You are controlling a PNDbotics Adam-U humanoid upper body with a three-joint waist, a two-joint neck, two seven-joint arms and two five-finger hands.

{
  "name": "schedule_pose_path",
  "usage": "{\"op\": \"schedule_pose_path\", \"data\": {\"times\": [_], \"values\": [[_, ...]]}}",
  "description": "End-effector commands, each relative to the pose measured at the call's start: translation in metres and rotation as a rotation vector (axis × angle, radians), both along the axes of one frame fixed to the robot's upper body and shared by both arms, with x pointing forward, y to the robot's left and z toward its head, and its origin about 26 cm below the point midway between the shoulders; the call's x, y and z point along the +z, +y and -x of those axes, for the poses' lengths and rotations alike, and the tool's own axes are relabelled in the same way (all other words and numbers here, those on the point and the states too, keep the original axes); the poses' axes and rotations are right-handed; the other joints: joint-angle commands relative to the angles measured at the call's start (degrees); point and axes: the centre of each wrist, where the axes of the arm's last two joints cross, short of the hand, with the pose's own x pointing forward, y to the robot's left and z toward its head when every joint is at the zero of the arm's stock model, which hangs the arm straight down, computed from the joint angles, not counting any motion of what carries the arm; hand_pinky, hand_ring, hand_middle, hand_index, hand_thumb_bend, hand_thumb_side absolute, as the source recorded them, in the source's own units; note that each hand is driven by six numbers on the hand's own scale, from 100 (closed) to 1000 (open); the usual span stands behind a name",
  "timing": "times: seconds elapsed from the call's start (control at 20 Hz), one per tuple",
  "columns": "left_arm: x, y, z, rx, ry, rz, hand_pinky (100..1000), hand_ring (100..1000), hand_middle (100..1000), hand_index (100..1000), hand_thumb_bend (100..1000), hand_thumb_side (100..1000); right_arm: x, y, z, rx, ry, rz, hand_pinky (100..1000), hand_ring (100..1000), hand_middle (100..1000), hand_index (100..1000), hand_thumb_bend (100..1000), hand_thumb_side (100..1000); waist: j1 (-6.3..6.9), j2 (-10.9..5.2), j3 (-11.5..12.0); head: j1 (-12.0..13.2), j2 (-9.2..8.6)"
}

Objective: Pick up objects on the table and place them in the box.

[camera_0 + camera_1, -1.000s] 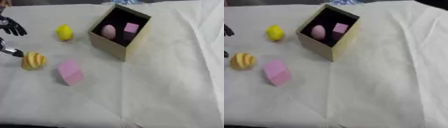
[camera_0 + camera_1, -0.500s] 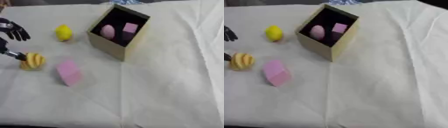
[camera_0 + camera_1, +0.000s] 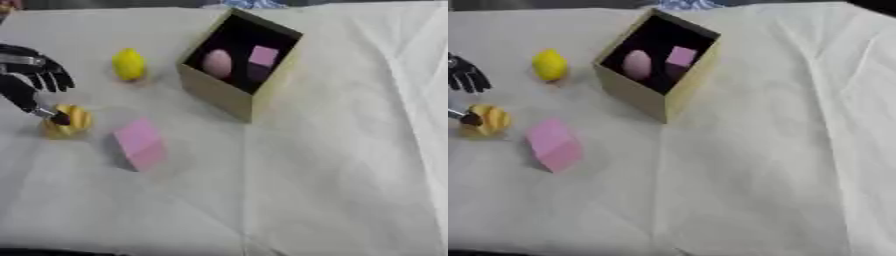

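A tan box (image 3: 220, 94) with a dark inside stands at the upper middle; a pink egg shape (image 3: 217, 63) and a small pink cube (image 3: 263, 55) lie in it. On the white cloth lie a yellow lemon (image 3: 129, 64), a pink block (image 3: 141, 143) and a yellow-orange ridged object (image 3: 72, 121). My left hand (image 3: 31, 75) comes in from the left edge just above the ridged object. Its thumb tip touches that object's top, and its fingers are spread and curled, not closed round it. My right hand shows in neither view.
The white cloth (image 3: 350, 150) covers the table, with folds running down the middle and right. A blue item (image 3: 249, 4) lies at the far edge behind the box.
My left hand has come further in from the left edge and lowered onto the ridged object; its thumb now touches it. The objects lie where they were.
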Motion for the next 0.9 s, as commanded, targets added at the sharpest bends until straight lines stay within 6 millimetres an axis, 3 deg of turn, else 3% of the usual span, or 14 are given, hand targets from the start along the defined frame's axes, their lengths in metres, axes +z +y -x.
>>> {"op": "schedule_pose_path", "data": {"times": [0.05, 0.3, 0.6, 0.9], "values": [[0.009, 0.006, -0.001, 0.006, -0.016, -0.043, 799, 775, 730, 828, 692, 379, 0.01, 0.0, 0.006, 0.009, -0.038, -0.007, 887, 862, 606, 725, 100, 348, -0.1, -1.0, -0.1, 0.2, -0.41], [0.004, 0.009, -0.003, -0.002, 0.014, -0.083, 804, 781, 740, 835, 668, 294, 0.01, -0.001, 0.006, 0.011, -0.04, -0.012, 887, 862, 605, 724, 100, 348, -0.24, -0.95, -0.1, 0.3, -0.49], [0.001, 0.015, -0.005, 0.018, 0.016, -0.129, 805, 781, 741, 839, 655, 321, 0.009, -0.001, 0.006, 0.011, -0.036, -0.015, 887, 862, 605, 723, 100, 349, -0.41, -0.91, 0.0, 0.4, -0.69], [-0.004, 0.016, -0.008, 0.049, -0.002, -0.119, 765, 739, 693, 807, 557, 339, 0.008, -0.002, 0.006, 0.01, -0.033, -0.021, 887, 862, 602, 722, 100, 350, -0.59, -0.87, 0.0, 0.5, -0.81]]}}
